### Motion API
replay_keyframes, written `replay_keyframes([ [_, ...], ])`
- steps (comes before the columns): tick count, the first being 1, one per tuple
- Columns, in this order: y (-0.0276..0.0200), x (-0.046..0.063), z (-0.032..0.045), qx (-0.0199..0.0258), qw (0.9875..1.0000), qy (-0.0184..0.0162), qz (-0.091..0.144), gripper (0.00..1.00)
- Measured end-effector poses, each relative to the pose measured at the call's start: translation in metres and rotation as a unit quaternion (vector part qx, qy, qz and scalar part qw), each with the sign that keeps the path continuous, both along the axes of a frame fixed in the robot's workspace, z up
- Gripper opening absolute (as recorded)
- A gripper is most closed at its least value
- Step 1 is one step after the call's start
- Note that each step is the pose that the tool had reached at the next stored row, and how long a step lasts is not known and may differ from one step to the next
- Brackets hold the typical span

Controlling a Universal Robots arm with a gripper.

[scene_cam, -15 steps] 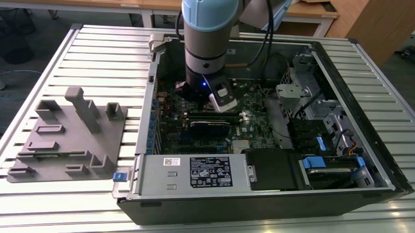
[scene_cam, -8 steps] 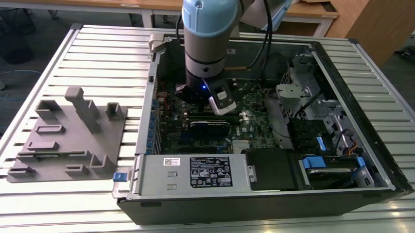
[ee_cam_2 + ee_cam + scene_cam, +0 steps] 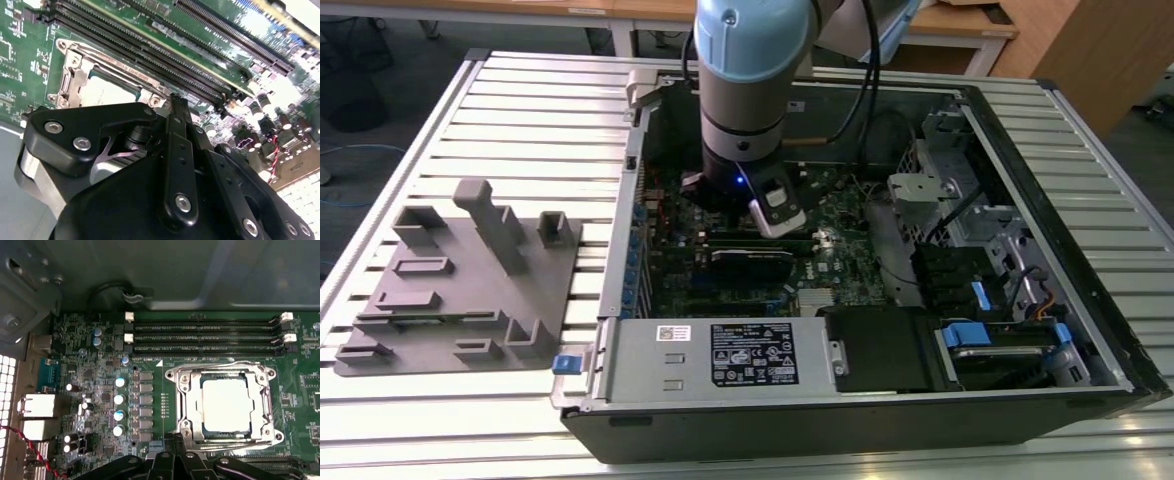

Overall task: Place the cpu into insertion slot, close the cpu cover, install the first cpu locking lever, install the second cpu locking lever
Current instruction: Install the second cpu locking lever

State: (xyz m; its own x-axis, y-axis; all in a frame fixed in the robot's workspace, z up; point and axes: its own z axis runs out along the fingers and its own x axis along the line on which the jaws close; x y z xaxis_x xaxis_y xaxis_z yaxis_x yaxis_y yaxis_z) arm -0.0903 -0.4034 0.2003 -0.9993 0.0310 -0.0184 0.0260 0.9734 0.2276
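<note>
Hovering at the insertion slot's (image 3: 225,407) six o'clock edge, the gripper (image 3: 174,439), fingers together, is working the locking levers; cpu (image 3: 224,404) and cpu cover (image 3: 187,405) are lying seated.

The exterior view looks down from high above the open computer case (image 3: 881,250); both wrist views hover close over its motherboard (image 3: 100,405) (sharing the insertion slot (image 3: 225,405)).

In the second wrist view the gripper (image 3: 172,107) hides one side of the cpu (image 3: 112,92) and the cpu cover (image 3: 75,82).
</note>
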Motion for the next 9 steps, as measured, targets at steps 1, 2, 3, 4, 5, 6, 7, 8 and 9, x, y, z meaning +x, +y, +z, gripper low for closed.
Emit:
replay_keyframes([
  [1, 0.0001, 0.0000, -0.0006, 0.0020, 1.0000, 0.0000, 0.000, 0.11],
  [2, 0.0001, 0.0000, -0.0013, 0.0030, 1.0000, -0.0001, 0.000, 0.11],
  [3, 0.0000, 0.0000, -0.0019, 0.0039, 1.0000, 0.0000, 0.000, 0.11],
  [4, 0.0000, 0.0000, -0.0025, 0.0047, 1.0000, -0.0001, 0.000, 0.11],
  [5, 0.0000, 0.0000, -0.0030, 0.0054, 1.0000, 0.0000, 0.000, 0.11],
  [6, 0.0000, 0.0000, -0.0035, 0.0061, 1.0000, -0.0001, 0.000, 0.11],
  [7, 0.0001, 0.0000, -0.0039, 0.0068, 1.0000, 0.0000, 0.000, 0.11],
  [8, 0.0001, 0.0000, -0.0042, 0.0078, 1.0000, 0.0000, 0.000, 0.11],
  [9, 0.0001, 0.0000, -0.0045, 0.0087, 1.0000, -0.0001, 0.000, 0.11],
])
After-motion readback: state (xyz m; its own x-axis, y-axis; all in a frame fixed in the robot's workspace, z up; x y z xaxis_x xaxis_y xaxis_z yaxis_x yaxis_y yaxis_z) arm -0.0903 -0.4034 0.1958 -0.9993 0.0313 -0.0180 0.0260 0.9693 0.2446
